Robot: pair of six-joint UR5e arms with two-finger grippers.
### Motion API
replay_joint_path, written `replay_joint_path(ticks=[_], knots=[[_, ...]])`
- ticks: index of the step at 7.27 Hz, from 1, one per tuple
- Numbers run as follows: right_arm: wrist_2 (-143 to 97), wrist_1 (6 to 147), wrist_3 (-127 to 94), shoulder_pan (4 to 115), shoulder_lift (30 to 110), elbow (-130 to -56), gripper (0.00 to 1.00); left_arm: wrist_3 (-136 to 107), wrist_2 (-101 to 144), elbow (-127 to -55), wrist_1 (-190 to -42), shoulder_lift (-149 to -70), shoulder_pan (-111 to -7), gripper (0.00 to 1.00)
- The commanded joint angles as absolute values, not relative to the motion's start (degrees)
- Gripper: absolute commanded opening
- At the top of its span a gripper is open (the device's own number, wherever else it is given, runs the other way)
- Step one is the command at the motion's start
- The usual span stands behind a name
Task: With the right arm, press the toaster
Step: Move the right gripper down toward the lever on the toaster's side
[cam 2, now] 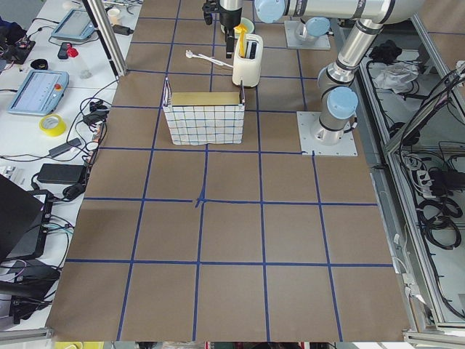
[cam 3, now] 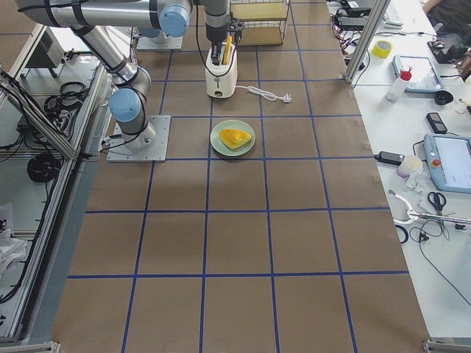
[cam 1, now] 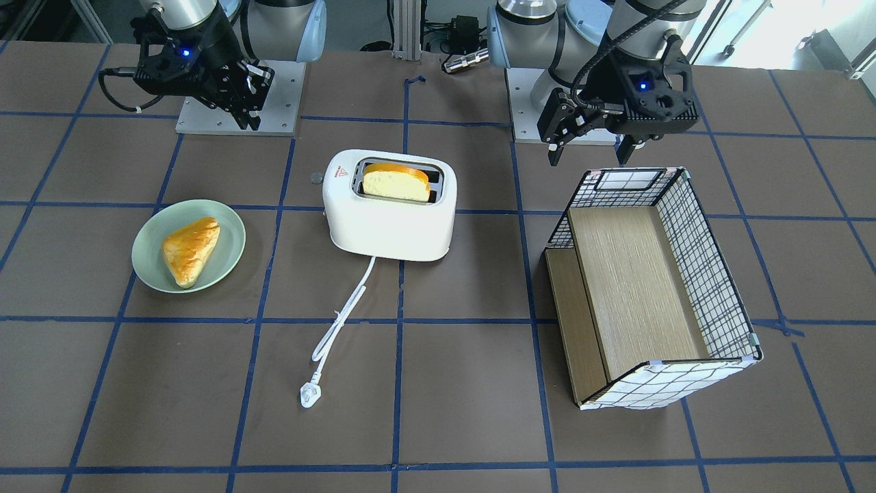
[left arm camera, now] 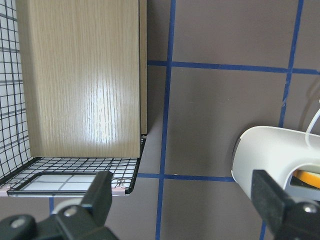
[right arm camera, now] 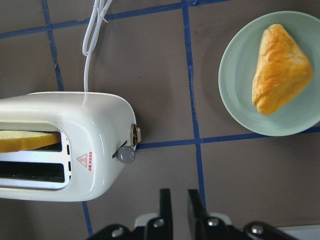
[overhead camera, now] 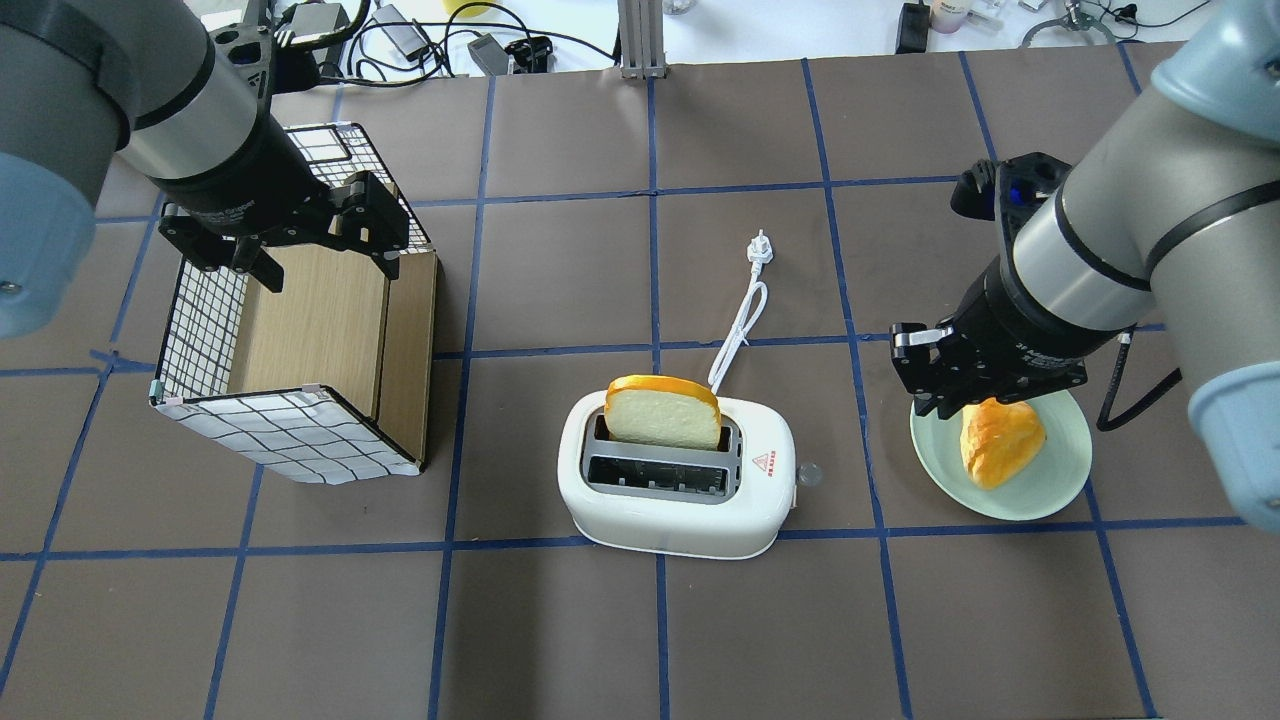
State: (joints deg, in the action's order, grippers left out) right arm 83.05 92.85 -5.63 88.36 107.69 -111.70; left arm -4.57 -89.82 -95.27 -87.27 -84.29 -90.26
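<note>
Front-facing view: the white toaster (cam 1: 390,222) stands at centre, a bread slice (cam 1: 395,185) in its slot. The right gripper (cam 1: 246,120) hangs at upper left, well apart from it.

Overhead view: the gripper hangs right of the toaster, over a green plate's (overhead camera: 1060,485) near edge.

Right wrist view: the toaster fills the left. Its grey lever (right arm camera: 127,155) lies up-left of the fingers (right arm camera: 165,207), which are nearly together, holding nothing.

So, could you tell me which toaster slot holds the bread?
The slot on the cord's side holds it; the other slot is empty.
</note>
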Motion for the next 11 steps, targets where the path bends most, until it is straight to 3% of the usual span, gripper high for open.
replay_joint_path(ticks=[1, 7, 11], knots=[[79.05, 95.89, -6.24, 88.24, 107.58, -115.91, 0.0, -4.57, -89.82, -95.27, -87.28, -84.29, -90.26, 1.0], [71.73, 112.04, -6.24, 87.98, 107.4, -128.22, 0.0, -4.57, -89.82, -95.27, -87.28, -84.29, -90.26, 1.0], [68.29, 114.68, -6.15, 87.89, 107.23, -130.24, 0.0, -4.57, -89.82, -95.27, -87.28, -84.29, -90.26, 1.0]])
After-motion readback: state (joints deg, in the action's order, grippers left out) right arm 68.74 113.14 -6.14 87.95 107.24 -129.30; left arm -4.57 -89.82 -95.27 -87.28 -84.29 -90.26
